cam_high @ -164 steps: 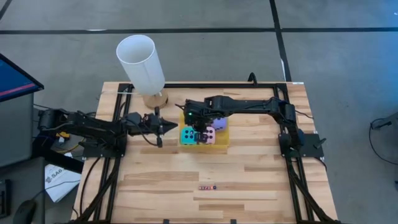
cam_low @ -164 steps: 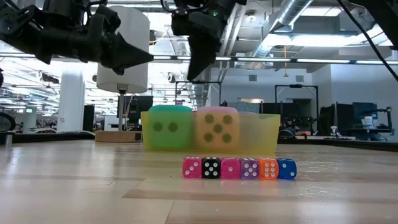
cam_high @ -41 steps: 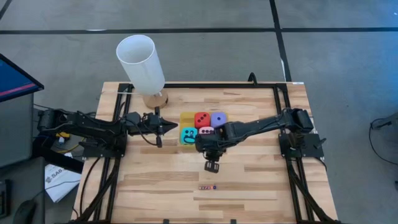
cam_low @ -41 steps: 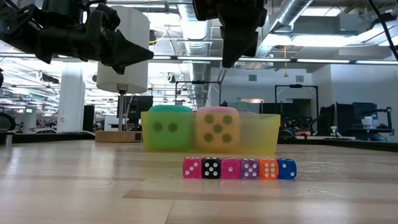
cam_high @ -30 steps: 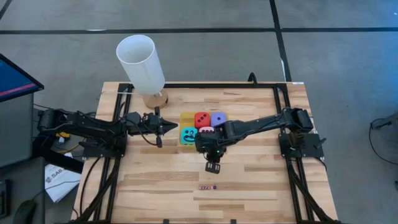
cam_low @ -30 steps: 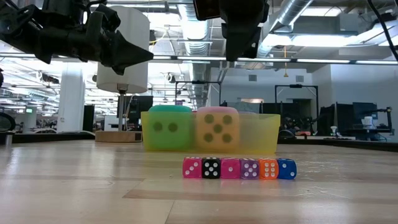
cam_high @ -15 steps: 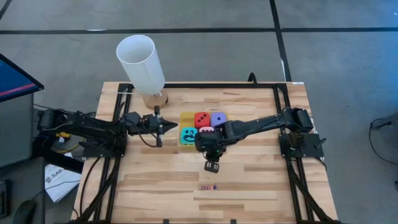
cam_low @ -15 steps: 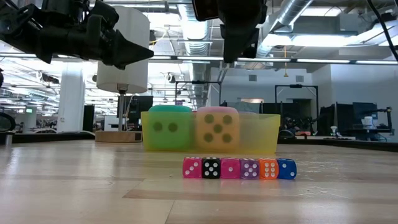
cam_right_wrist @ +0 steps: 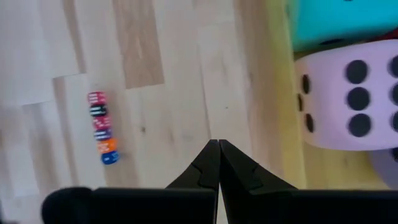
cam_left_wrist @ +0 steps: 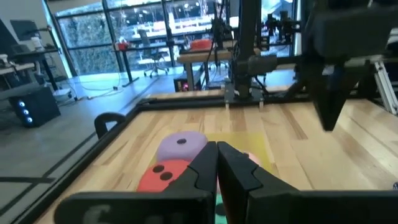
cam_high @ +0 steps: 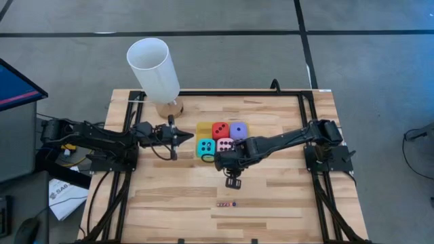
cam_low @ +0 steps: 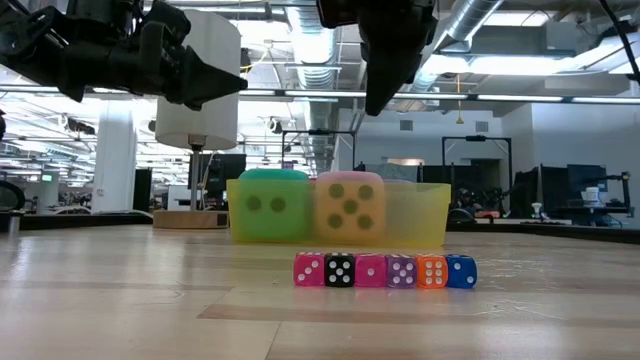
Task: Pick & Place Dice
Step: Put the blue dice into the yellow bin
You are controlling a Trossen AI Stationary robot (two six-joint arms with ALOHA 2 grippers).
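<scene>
Altogether four dice (cam_high: 222, 136) fill one yellow tray (cam_high: 201, 127); both arms' jaws clenched empty.

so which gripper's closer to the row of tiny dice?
Right. The right gripper hangs shut just above the tiny dice, toward the tray; the left gripper sits shut beyond the cyan die.
</scene>
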